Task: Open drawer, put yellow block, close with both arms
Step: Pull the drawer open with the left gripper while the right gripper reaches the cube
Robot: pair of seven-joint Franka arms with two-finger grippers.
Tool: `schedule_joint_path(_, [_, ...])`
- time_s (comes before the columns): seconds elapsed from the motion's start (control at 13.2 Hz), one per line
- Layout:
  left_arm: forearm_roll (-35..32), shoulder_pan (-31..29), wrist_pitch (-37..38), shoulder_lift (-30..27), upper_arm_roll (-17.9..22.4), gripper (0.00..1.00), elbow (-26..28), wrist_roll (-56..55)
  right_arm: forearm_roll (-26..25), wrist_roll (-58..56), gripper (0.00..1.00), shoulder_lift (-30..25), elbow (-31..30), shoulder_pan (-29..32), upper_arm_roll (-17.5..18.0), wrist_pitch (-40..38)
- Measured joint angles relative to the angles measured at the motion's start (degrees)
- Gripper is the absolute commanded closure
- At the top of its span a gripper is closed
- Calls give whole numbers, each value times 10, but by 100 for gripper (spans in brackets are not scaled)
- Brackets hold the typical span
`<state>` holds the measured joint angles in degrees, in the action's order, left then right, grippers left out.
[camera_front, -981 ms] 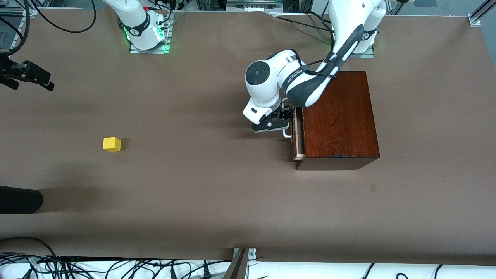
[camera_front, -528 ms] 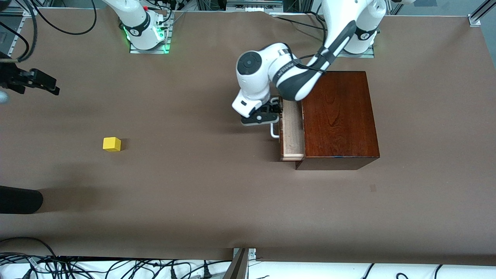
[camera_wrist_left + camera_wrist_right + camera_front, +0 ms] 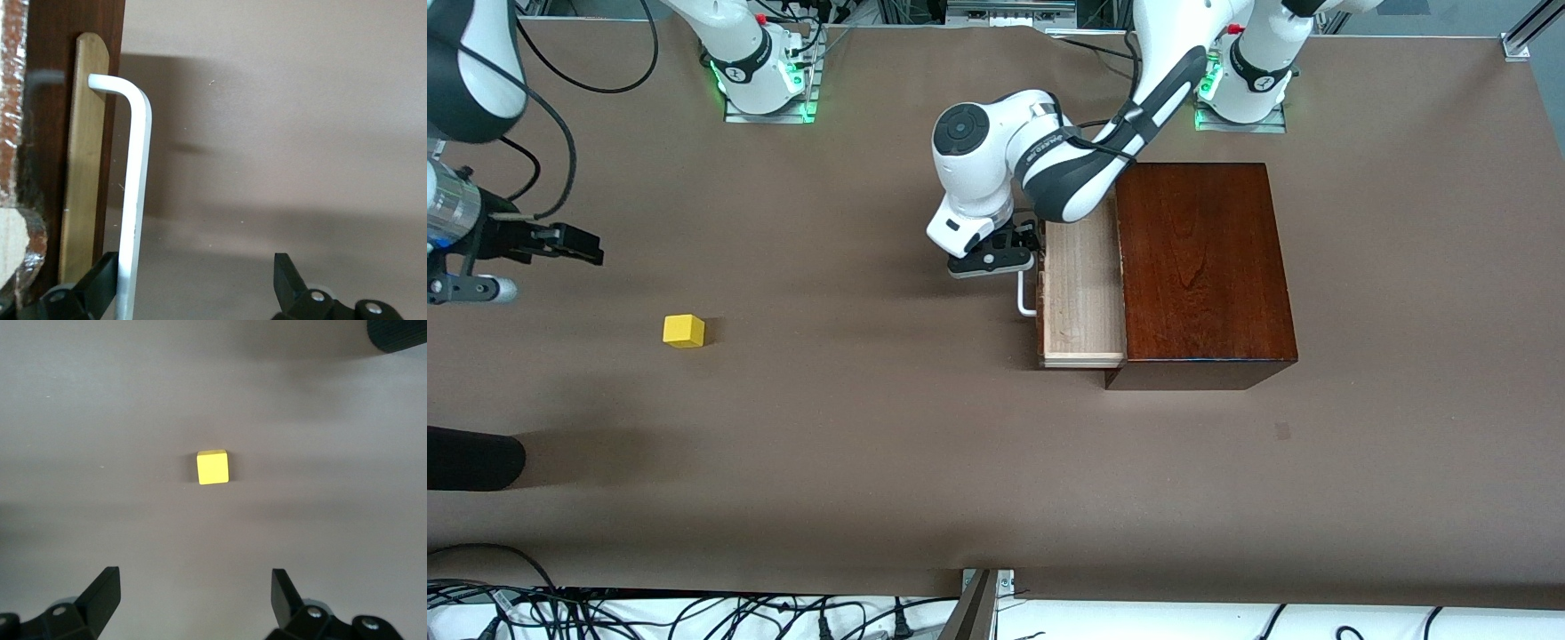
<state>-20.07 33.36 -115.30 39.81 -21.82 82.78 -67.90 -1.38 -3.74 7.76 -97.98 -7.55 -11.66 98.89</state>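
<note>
The mahogany box (image 3: 1200,267) stands at the left arm's end of the table. Its drawer (image 3: 1083,293) is pulled out, showing a pale bare wooden tray. My left gripper (image 3: 1009,249) is at the white bar handle (image 3: 1024,298). In the left wrist view the handle (image 3: 137,193) runs between the open jaws of the left gripper (image 3: 197,280), against one finger, in front of the dark drawer front (image 3: 53,100). The yellow block (image 3: 684,331) lies alone toward the right arm's end. My right gripper (image 3: 578,244) hangs open over the table beside it, with the block (image 3: 213,467) ahead of the right gripper (image 3: 195,597).
A black rounded object (image 3: 471,458) pokes in at the right arm's end of the table, nearer the front camera than the block; it also shows in the right wrist view (image 3: 400,333). Cables (image 3: 694,613) lie along the front edge.
The drawer has slid farther out of the box, with the left gripper moving along at the handle. The right arm has come in and down toward the yellow block.
</note>
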Motion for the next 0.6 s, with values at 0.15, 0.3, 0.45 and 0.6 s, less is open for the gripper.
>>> schedule_joint_path(0.15, [2, 11, -7, 12, -2, 0, -22, -13, 0, -8, 0, 1, -44, 0, -6, 55])
schedule_joint_path(0.3, [10, 26, -15, 22, -4, 0, -46, -24, 0, -10, 0, 3, -92, 1, -9, 115])
schedule_joint_path(0.45, [14, 33, -15, 24, -4, 0, -56, -27, 0, -10, 0, 10, -129, 1, -9, 168])
schedule_joint_path(0.6, [14, 32, -14, 24, -4, 0, -61, -27, 0, -12, 0, 25, -152, 1, -9, 214])
